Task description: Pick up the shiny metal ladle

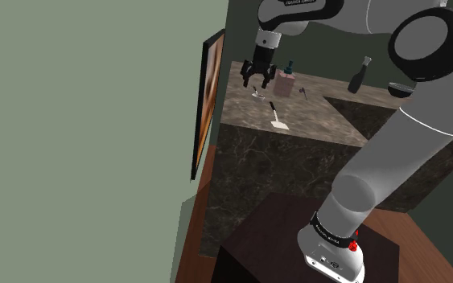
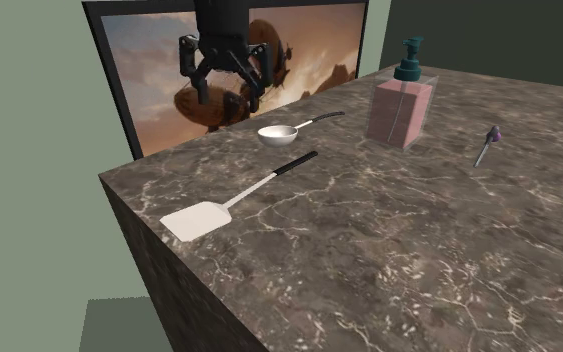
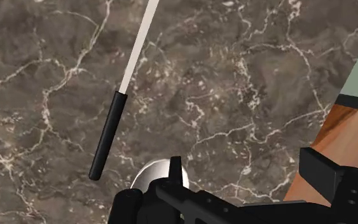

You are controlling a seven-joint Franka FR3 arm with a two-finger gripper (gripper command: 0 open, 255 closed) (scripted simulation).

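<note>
Shoulder view: a white arm reaches over a dark, white-veined stone desk [image 1: 321,120]. Its black two-finger end effector [image 1: 258,83] hangs just above a small pale ladle with a thin handle [image 1: 258,96]. The ladle lies on the desk just past the handle end of a white-bladed, black-handled spatula [image 1: 278,119].

Second exterior view: the ladle [image 2: 277,132] lies flat. Its round white bowl is just beside the tip of the spatula [image 2: 239,195] handle. Its slim grey handle runs away from the spatula toward a pink block-shaped soap dispenser with a teal pump [image 2: 401,105]. The end effector [image 2: 227,90] hovers above the bowl and slightly to one side of it, in front of a framed picture [image 2: 309,50]. It is spread wide and carries nothing.

Wrist view: the black handle of the spatula [image 3: 107,137] crosses the desk [image 3: 234,76]. Just beyond its tip a grey curve of the ladle bowl [image 3: 147,178] is partly hidden behind one finger [image 3: 175,173]. The other finger stands well apart, so the end effector [image 3: 244,167] is wide open.

The ladle is probably rigid and light, and its smooth surface is likely slippery. The rounded bowl offers no flat faces to pinch. The better hold looks to be across the thin handle, close to the bowl where the weight sits. A hold farther out could let the ladle swing. The handle lies low, so the fingers must come down almost to the stone.
</note>
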